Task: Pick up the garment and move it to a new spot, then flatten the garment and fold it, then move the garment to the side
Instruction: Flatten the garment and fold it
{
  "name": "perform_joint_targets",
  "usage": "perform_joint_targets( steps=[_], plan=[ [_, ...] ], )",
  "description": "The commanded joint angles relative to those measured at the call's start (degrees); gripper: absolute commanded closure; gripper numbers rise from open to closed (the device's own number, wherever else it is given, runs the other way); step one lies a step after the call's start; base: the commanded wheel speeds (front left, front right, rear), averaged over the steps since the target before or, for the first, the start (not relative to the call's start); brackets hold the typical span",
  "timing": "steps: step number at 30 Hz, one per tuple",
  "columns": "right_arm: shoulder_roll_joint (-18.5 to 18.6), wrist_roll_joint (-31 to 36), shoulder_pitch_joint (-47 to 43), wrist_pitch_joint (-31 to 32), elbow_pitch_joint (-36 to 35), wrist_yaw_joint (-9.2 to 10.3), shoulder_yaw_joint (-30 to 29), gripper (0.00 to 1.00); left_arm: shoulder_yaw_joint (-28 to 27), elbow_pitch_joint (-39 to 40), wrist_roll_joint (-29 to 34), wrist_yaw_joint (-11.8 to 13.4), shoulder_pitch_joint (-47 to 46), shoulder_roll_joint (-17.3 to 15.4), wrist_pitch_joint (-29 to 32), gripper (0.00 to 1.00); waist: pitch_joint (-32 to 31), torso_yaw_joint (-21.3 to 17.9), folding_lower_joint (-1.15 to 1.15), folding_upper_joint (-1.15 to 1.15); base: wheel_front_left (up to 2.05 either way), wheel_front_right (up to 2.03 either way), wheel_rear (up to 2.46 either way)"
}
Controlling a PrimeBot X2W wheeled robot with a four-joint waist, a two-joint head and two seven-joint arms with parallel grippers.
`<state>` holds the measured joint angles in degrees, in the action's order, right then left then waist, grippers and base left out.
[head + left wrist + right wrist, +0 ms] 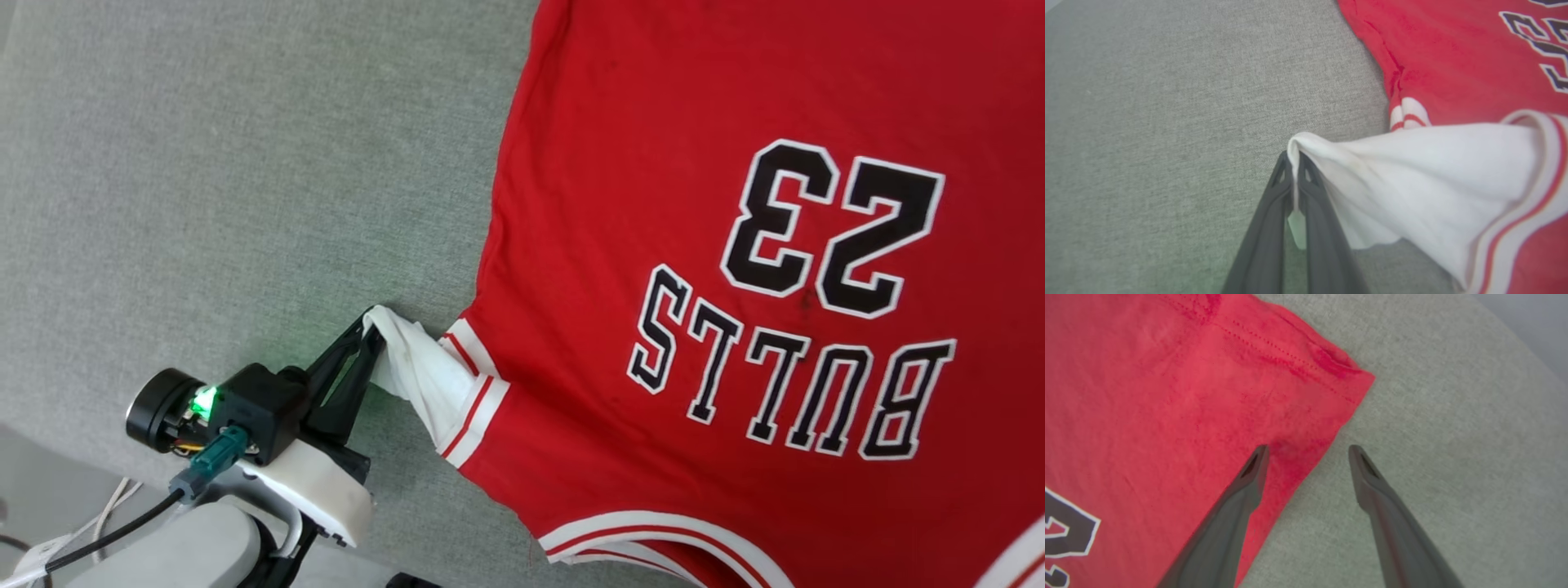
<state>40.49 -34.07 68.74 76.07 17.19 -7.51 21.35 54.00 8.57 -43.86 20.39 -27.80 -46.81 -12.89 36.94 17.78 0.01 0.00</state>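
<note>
Nearest: my left gripper point(373, 325), slim dark jaws clenching on the soft white sleeve point(416, 367), is holding it up in a crumpled peak. Beyond: the garment point(653, 204), red knit with striped trim, is lying print-up on the grey woven surface point(245, 163). My right gripper point(1308, 448), jaws gaping wide, is straddling its red edge, grasping nothing.
</note>
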Motion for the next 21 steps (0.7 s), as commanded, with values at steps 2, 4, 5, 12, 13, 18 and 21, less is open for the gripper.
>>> perform_joint_targets(
  steps=[2, 4, 5, 12, 13, 18, 21],
  plan=[
    [-0.8, -0.3, -2.4, -1.2, 1.4, 0.04, 0.9, 0.0, 0.4, 0.4, 0.9, 0.5, -0.9, 0.6, -0.2, 1.0, 1.9, 1.7, -0.01, 0.0, 0.0, 0.0, 0.0],
    [-0.9, -0.8, -5.2, -1.7, 2.5, 0.03, 2.5, 0.0, 0.5, 0.6, 1.1, 0.7, -1.0, 0.7, -0.2, 1.0, 2.2, 1.9, -0.01, 0.0, 0.0, 0.0, 0.0],
    [-0.7, -0.8, -6.5, -1.9, 2.8, 0.03, 3.2, 0.0, 0.5, 0.7, 1.2, 0.7, -1.1, 0.8, -0.2, 1.0, 2.3, 1.9, -0.01, 0.0, 0.0, 0.0, 0.0],
    [1.8, -1.6, -6.3, -6.7, 1.7, 0.04, 4.6, 1.0, 0.7, 0.7, 1.7, 1.4, -1.0, 0.9, 0.0, 1.0, 1.1, 1.6, -0.01, 0.0, 0.0, 0.0, 0.0],
    [2.0, -2.1, -5.3, -7.7, 1.4, 0.05, 4.4, 1.0, 0.7, 0.6, 1.5, 1.5, -0.7, 0.7, -0.1, 1.0, 0.5, 1.3, -0.01, 0.0, 0.0, 0.0, 0.0],
    [2.8, -3.7, -1.8, -12.5, -0.7, 0.04, 5.9, 1.0, 0.0, 0.0, 0.0, 2.1, 1.7, 0.0, -0.6, 1.0, -3.8, -0.9, -0.01, 0.0, 0.0, 0.0, 0.0],
    [4.5, -5.4, -1.7, -14.2, -2.2, 0.05, 7.6, 1.0, -0.2, -0.3, -0.8, 2.5, 3.1, -0.9, -0.7, 1.0, -6.5, -2.4, -0.01, 0.0, 0.0, 0.0, 0.0]
  ],
)
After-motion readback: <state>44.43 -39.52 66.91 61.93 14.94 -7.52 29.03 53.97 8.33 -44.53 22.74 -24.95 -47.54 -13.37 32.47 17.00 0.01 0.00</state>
